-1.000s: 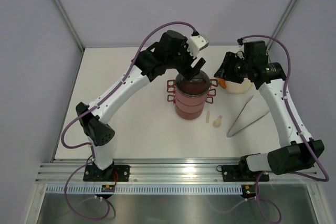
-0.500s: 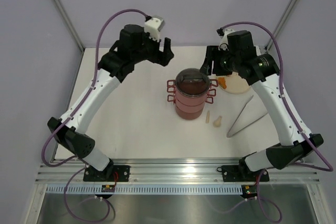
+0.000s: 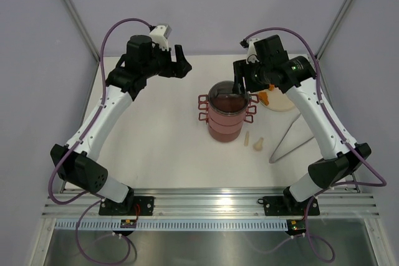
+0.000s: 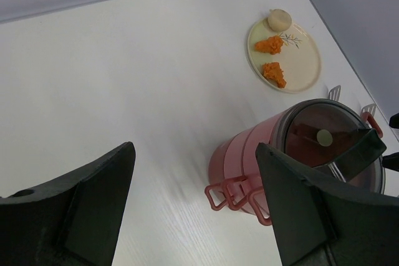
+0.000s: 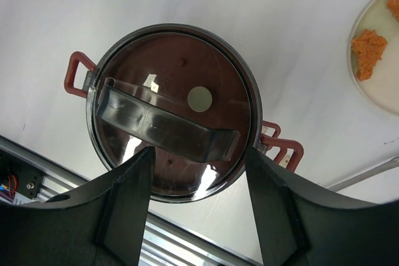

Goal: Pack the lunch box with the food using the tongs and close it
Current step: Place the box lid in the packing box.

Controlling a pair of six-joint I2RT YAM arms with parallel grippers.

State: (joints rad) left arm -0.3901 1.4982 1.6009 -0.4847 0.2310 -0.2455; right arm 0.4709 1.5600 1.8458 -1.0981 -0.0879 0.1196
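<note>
White tabletop [image 3: 156, 135] inside pale grey walls; both arms raised over the far half.

Lunch box [image 3: 227, 113]: three dark-red bowls stacked, red side handles, grey see-through lid [image 5: 171, 126] seated on top with its strap handle across the middle. In the right wrist view the stack sits directly below and between the fingers.

Right gripper [image 3: 240, 79]: fingers [image 5: 124, 210] apart, nothing between them, hovering above the lid, no contact visible.

Left gripper [image 3: 177, 63]: fingers [image 4: 75, 216] wide apart, empty, well to the left of the stack. In the left wrist view the stack lies just beyond the right-hand finger, partly hidden by it.

Plate [image 4: 283, 54]: cream, beyond the stack; on it two orange food pieces [image 4: 269, 45] and one pale round piece.

Tongs [image 3: 288, 138]: lying flat on the table, well apart from both grippers, on the right gripper's outer side. Two beige pieces [image 3: 257, 144] lie loose on the table between stack and tongs.
</note>
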